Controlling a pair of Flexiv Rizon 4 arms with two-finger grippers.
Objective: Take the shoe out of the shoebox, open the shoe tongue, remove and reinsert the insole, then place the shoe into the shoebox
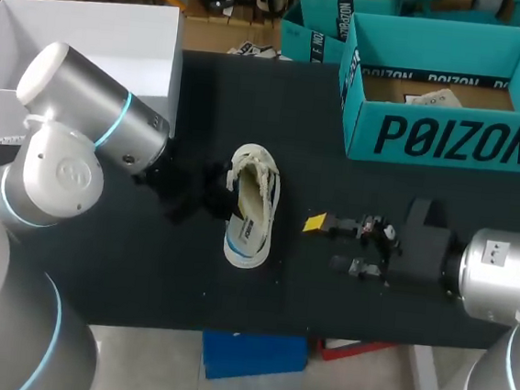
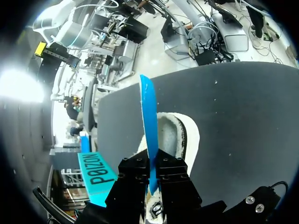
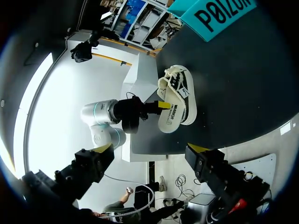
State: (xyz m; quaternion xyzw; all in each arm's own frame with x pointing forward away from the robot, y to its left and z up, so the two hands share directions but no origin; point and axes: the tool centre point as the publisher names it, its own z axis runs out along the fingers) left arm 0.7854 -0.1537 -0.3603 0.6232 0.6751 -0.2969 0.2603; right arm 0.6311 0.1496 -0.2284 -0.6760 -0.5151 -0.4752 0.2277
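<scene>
**Between the left fingers: insole clamped on edge, shoe just beyond**

The left gripper (image 2: pixel 152 175) is pinching the blue insole (image 2: pixel 149 126) from both sides. The thin sheet is standing on edge in the grip and rising past the fingers.

The shoe (image 2: pixel 180 135) is lying just beyond the insole, upright on the black table (image 1: pixel 142 276). It is sitting near the table's middle, outside the shoebox (image 1: pixel 450 140).

In the head view the shoe's long axis is running from the near edge toward the far edge, slightly tilted. The left gripper is meeting it from the side, about mid-length, and is the nearer of the two.

Judging from this, the insole step is under way. Whether the insole is coming out or going back in cannot be told. The coming move is depending on lining the insole's length up with the shoe's opening, which appears to be facing up.

The right gripper (image 3: pixel 151 149) is waiting on the shoe's opposite side, near but not touching, with its fingers spread wide and holding nothing.

The open-topped shoebox is standing at the far right, well apart from the shoe, with bare table lying between them. The near edge is running closer to the shoe than the far edge, so the freer room is lying toward the shoebox.
</scene>
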